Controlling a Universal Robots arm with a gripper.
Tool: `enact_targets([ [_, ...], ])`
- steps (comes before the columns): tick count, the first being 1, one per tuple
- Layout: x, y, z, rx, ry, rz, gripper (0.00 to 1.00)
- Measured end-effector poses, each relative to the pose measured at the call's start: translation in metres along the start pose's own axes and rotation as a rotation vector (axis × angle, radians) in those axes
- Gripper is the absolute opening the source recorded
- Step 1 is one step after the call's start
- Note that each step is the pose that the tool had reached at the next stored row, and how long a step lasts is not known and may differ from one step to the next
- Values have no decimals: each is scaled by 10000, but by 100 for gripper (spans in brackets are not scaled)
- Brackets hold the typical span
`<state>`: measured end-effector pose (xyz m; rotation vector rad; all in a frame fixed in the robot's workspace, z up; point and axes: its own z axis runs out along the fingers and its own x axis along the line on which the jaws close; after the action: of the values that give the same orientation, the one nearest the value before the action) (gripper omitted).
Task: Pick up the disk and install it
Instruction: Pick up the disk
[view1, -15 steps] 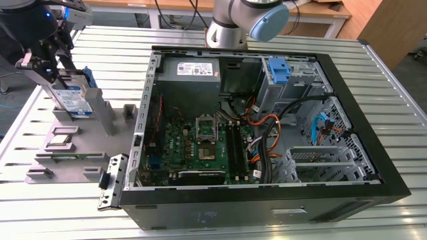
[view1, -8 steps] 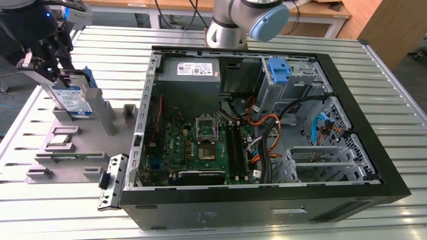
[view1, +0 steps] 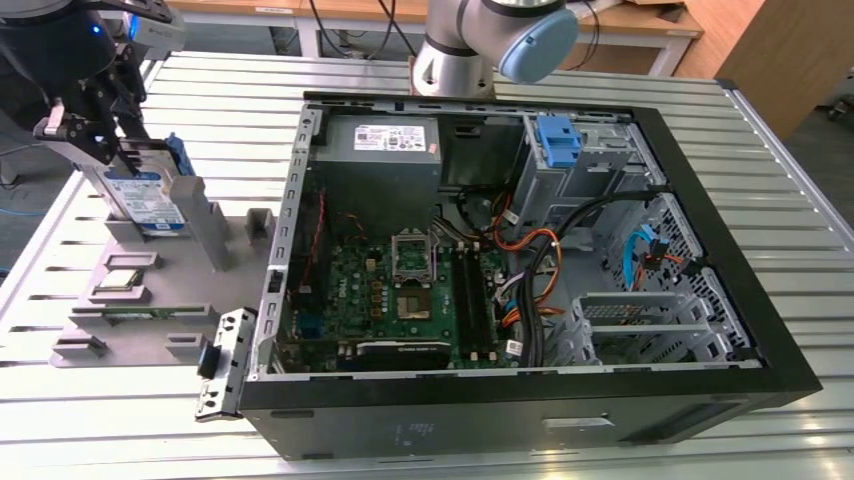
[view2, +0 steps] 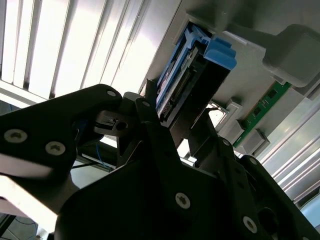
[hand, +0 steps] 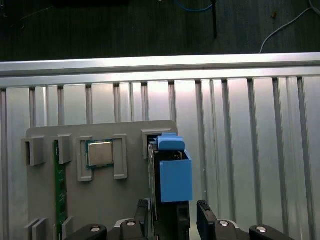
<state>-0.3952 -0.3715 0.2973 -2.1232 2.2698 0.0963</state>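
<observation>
A broad table (view1: 787, 180) of ribbed silver metal slats carries the work in the exterior view. Bright light glares off the slats, strongest toward the exterior view's left. Behind the table stand wooden benches (view1: 641, 28) on white legs (view1: 310, 40). A wooden panel (view1: 781, 50) rises at the exterior view's right, with grey floor (view1: 830, 150) below it beside the table's edge. In the first wrist view the table's edge rail (hand: 160, 62) borders a dark floor (hand: 125, 30), where a blue cable (hand: 195, 9) and a white cable (hand: 287, 26) lie loose.
</observation>
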Motion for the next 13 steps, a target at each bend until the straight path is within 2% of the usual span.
enact_targets([
  [13, 11, -1, -2, 0, 0, 1, 51],
])
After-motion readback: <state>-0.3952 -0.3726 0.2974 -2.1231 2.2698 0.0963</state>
